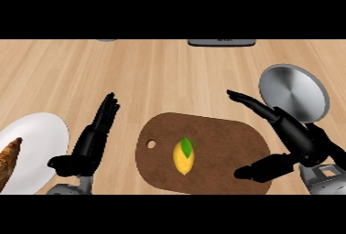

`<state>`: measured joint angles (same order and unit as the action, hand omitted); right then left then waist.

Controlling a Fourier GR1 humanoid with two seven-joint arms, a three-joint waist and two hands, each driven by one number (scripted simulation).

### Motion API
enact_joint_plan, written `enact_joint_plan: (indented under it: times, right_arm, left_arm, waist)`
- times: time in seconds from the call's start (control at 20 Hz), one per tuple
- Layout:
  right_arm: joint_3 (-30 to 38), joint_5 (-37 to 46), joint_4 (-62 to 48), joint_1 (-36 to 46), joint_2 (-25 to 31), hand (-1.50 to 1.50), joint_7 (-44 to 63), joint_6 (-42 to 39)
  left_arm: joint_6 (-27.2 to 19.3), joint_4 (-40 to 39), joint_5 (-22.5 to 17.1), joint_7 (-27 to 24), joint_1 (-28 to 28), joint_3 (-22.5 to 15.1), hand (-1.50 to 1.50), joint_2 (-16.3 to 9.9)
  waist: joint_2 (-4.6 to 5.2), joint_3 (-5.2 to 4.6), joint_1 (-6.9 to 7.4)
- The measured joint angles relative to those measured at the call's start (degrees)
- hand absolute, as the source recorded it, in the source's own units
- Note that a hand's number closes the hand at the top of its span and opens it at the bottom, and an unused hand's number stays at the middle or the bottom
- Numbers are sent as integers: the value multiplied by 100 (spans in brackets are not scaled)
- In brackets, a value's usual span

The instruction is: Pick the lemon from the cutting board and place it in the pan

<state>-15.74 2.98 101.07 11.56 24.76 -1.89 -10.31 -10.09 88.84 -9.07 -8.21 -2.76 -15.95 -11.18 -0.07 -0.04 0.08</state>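
a yellow lemon (184, 157) with a green leaf lies near the middle of a brown cutting board (223, 137) on the wooden counter (148, 73). the right robot hand (297, 141) is spread open over the board's right edge, holding nothing. a grey pan (294, 93) sits just beyond it. the left robot hand (91, 141) rests open, fingers straight, beside a white plate (40, 137) holding a croissant (8, 160)

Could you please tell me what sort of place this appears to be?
Most likely a kitchen counter: a brown cutting board with a lemon lies on a wooden top, beside a grey pan.
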Motion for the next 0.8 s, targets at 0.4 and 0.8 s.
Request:
enact_joint_plan:
  times: [0.4,0.8]
  right_arm:
    - [-919,877,-73,932,-23,-150,1500,-636]
    - [-2072,1999,-820,1566,-523,-150,2266,-1158]
  left_arm:
    - [61,104,57,160,-84,32,0,4]
    - [144,-8,82,95,-99,103,0,59]
  waist:
    - [4,-4,71]
    - [10,-1,71]
